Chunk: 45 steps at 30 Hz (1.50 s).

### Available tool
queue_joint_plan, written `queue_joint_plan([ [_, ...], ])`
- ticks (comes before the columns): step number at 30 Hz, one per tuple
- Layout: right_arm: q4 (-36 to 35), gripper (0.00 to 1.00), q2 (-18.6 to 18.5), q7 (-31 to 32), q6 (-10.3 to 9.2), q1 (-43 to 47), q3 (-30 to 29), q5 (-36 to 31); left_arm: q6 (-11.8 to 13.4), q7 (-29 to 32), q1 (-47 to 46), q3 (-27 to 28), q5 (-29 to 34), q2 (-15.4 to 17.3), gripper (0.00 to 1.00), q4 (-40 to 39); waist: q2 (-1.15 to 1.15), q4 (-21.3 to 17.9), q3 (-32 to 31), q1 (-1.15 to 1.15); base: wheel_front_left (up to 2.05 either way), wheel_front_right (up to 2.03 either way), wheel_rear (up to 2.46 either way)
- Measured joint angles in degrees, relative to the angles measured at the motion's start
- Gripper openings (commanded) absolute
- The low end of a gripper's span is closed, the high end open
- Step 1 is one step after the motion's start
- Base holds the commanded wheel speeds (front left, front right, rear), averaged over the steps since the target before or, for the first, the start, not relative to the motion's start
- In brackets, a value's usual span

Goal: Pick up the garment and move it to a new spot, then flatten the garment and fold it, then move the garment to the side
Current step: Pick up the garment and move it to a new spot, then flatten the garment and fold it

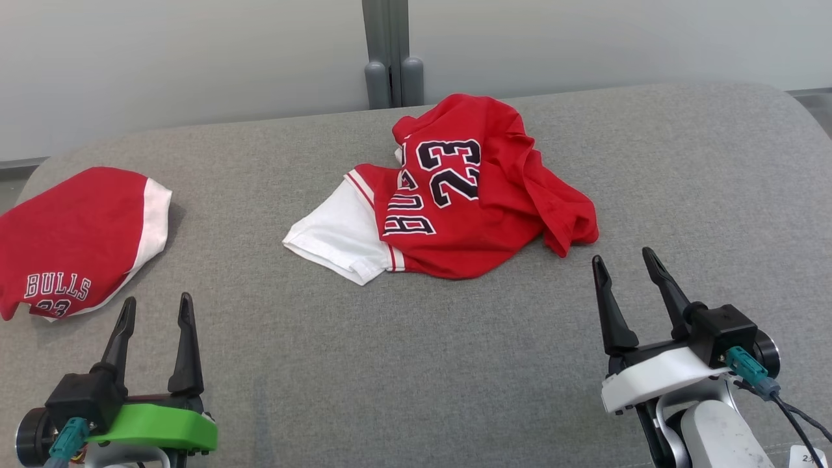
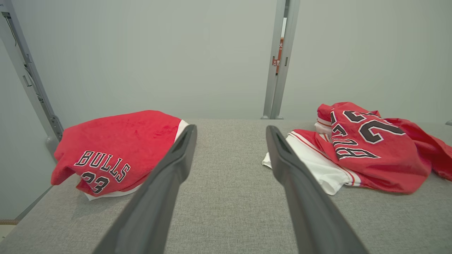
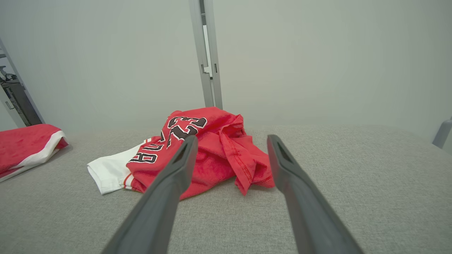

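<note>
A crumpled red and white garment (image 1: pixel 468 195) with a black "23" lies in a heap at the middle of the grey padded table (image 1: pixel 416 364); it also appears at the right of the left wrist view (image 2: pixel 374 151) and ahead of my right fingers (image 3: pixel 212 148). My left gripper (image 1: pixel 155 307) stands open near the front left, empty, well short of the heap (image 2: pixel 231 130). At the front right, my right gripper (image 1: pixel 624 259) is open and empty too, just in front of the heap's right corner (image 3: pixel 231 141).
A second red and white "BULLS 23" garment (image 1: pixel 78 237) lies folded at the table's far left edge (image 2: pixel 113 151) (image 3: pixel 24 148). Behind the table is a pale wall with a grey post (image 1: pixel 390 52). Bare grey surface spreads across the front and right.
</note>
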Motion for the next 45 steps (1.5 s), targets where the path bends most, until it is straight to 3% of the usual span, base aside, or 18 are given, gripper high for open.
queue_joint_plan([
  [45, 0.34, 1.00, 0.21, 0.00, 0.00, 0.14, -0.18, 0.10, -0.09, 0.00, -2.38, -2.20, -0.27, 1.86, 1.00, 3.24, 0.00, -0.33, 0.69, 0.00, 0.00, 0.00, 0.00],
])
